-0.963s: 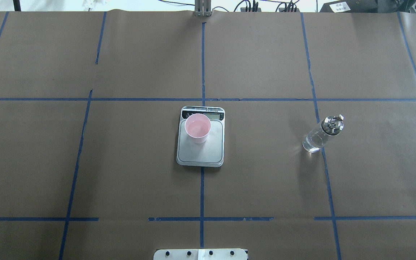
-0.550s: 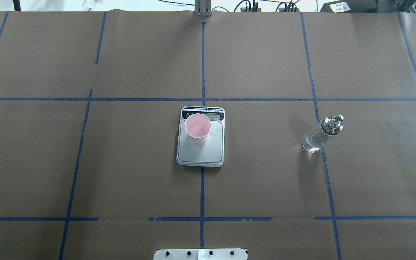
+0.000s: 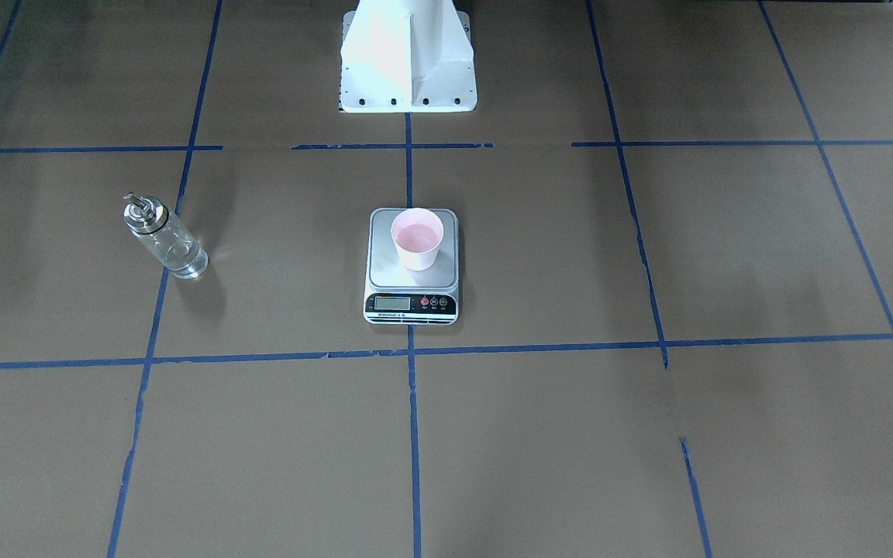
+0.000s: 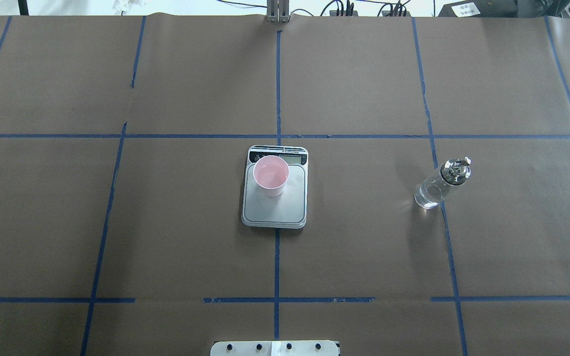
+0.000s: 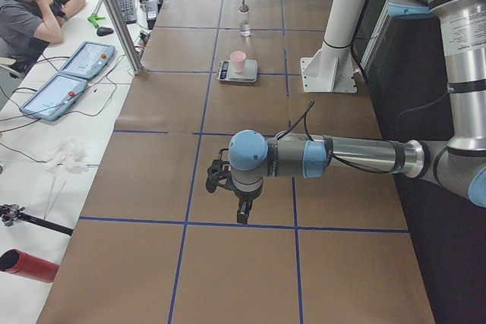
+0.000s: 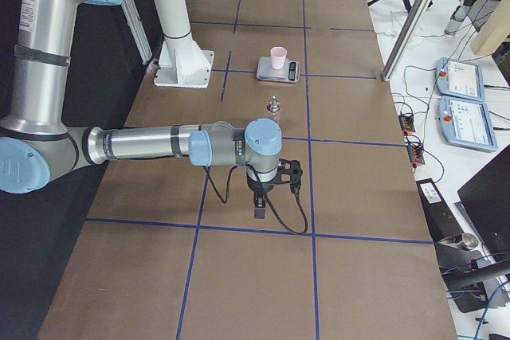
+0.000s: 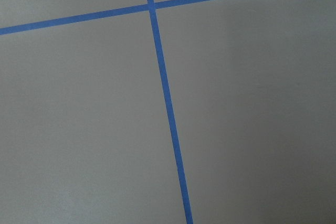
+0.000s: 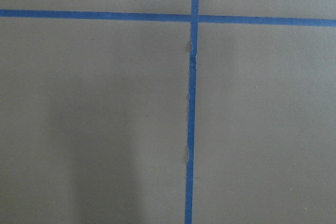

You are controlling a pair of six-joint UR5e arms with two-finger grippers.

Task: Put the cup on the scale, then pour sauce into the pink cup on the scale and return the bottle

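Observation:
The pink cup (image 4: 271,175) stands upright on the far part of the scale (image 4: 275,211), near its display. To the right, the clear glass bottle (image 4: 438,185) with its metal cap stands alone on the brown paper, with clear sauce (image 4: 427,196) in its lower part. Both things also show in the front view: the cup (image 3: 417,239) and the bottle (image 3: 167,242). Only the side views show my left gripper (image 5: 239,214) and right gripper (image 6: 260,211). Each hangs over bare paper at a table end, far from the scale, and I cannot tell whether it is open or shut.
The white robot pedestal (image 3: 408,54) stands on the near side of the scale. Blue tape lines cross the paper. A seated person (image 5: 30,5), tablets (image 5: 53,95) and cables lie beyond the table's far edge. Both wrist views show only paper and tape.

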